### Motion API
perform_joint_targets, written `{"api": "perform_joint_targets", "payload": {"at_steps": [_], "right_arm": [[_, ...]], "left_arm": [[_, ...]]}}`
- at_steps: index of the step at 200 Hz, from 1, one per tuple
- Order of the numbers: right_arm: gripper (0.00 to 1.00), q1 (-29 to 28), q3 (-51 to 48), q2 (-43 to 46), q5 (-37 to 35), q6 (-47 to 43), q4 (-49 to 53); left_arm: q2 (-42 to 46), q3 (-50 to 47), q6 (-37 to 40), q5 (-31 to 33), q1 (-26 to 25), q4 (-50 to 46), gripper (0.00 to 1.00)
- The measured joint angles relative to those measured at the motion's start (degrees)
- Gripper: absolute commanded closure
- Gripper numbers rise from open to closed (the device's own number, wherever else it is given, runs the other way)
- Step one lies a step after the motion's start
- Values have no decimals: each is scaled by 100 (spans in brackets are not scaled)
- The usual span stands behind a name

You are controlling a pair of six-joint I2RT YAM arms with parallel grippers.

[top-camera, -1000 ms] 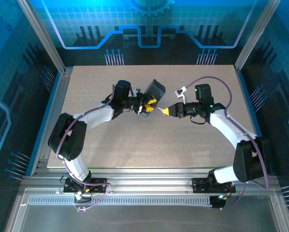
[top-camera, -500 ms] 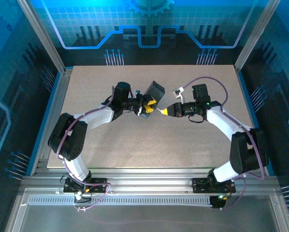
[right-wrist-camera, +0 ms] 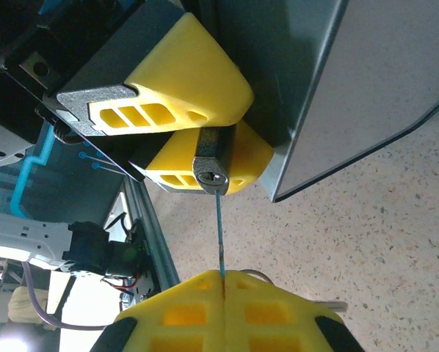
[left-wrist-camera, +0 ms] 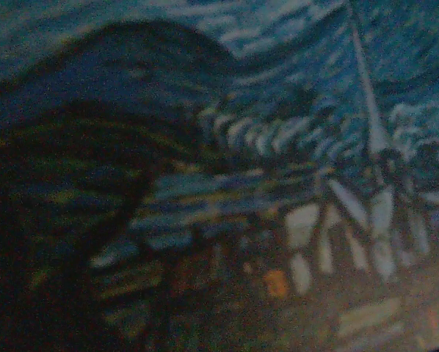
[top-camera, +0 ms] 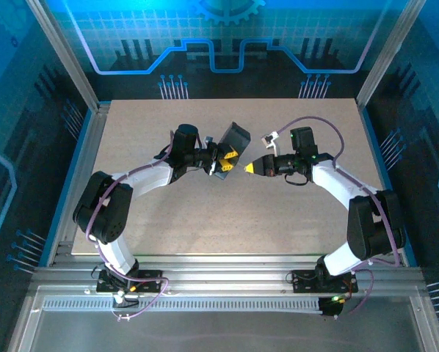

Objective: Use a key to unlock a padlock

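My left gripper (top-camera: 227, 156) hovers over the middle of the table, its yellow fingers (right-wrist-camera: 172, 92) shut on the small dark padlock (right-wrist-camera: 211, 170). The padlock's silvery keyhole face points toward the right gripper. A dark blue swirl-painted tin (top-camera: 236, 137) stands tilted right behind the left gripper, and its blurred painted face (left-wrist-camera: 278, 110) is close in the left wrist view. My right gripper (right-wrist-camera: 223, 279) is shut on the thin key (right-wrist-camera: 219, 235). The key's tip reaches the lower rim of the keyhole face. Whether it is inside the slot I cannot tell. In the top view the right gripper (top-camera: 247, 168) is just right of the left one.
The speckled table (top-camera: 205, 220) lies open in front of both grippers. Aluminium rails (top-camera: 84, 161) border the table on the left, with glass walls behind. The tin's grey underside (right-wrist-camera: 337, 81) stands close to the right of the padlock.
My right gripper has moved a little to the left, bringing the key up to the padlock. The left gripper and tin have stayed in place.
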State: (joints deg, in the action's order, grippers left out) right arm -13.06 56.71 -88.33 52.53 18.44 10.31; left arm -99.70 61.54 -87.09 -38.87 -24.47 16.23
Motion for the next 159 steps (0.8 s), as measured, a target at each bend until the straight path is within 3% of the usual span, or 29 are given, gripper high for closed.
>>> {"api": "perform_joint_targets", "payload": {"at_steps": [159], "right_arm": [[100,-81,0,-96,-9,166,-199]], "left_arm": [[0,-63,13,7,28,-7,100]]}}
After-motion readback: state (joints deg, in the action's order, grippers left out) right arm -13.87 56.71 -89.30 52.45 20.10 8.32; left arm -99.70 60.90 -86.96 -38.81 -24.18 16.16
